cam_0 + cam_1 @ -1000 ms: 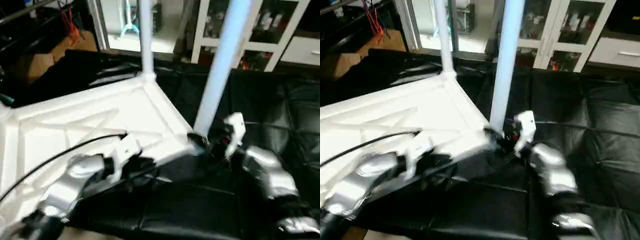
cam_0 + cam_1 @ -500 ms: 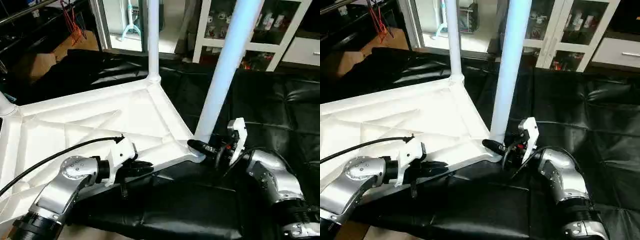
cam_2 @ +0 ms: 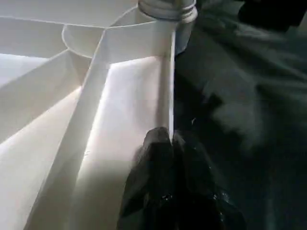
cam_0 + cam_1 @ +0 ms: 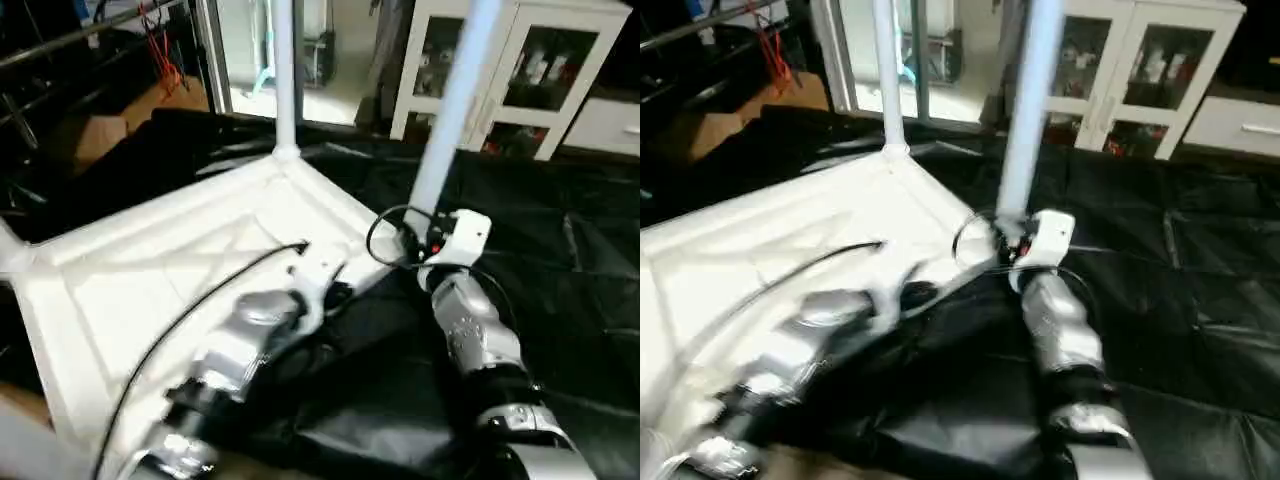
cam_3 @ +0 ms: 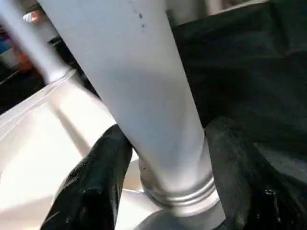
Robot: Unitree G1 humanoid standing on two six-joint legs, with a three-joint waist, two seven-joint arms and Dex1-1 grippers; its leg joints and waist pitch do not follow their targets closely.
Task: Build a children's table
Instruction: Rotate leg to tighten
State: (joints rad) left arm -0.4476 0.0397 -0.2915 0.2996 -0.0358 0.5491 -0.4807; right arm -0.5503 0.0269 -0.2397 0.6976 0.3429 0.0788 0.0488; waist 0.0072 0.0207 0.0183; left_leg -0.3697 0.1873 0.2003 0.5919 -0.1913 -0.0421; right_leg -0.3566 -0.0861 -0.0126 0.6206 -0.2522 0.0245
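Observation:
The white tabletop (image 4: 180,260) lies upside down on black padding, its ribs facing up. One white leg (image 4: 284,80) stands in the far corner socket. Another leg (image 4: 445,130) stands in the near right corner. My left gripper (image 4: 335,293) is shut on the thin rim of the tabletop (image 3: 169,96), a short way from that corner socket (image 3: 165,9). My right gripper (image 4: 418,243) is at the base of the near right leg (image 5: 144,86). Its two black fingers (image 5: 96,182) lie against opposite sides of the leg, just above the socket.
Black padded mats (image 4: 570,250) cover the floor to the right and in front. A white glass-door cabinet (image 4: 520,70) stands behind. A cardboard box (image 4: 100,130) and dark clutter sit at the back left. A black cable (image 4: 200,300) runs over my left forearm.
The head camera has shifted and tilted. My right gripper's fingers have drawn in around the base of the near right leg. My left gripper still holds the rim.

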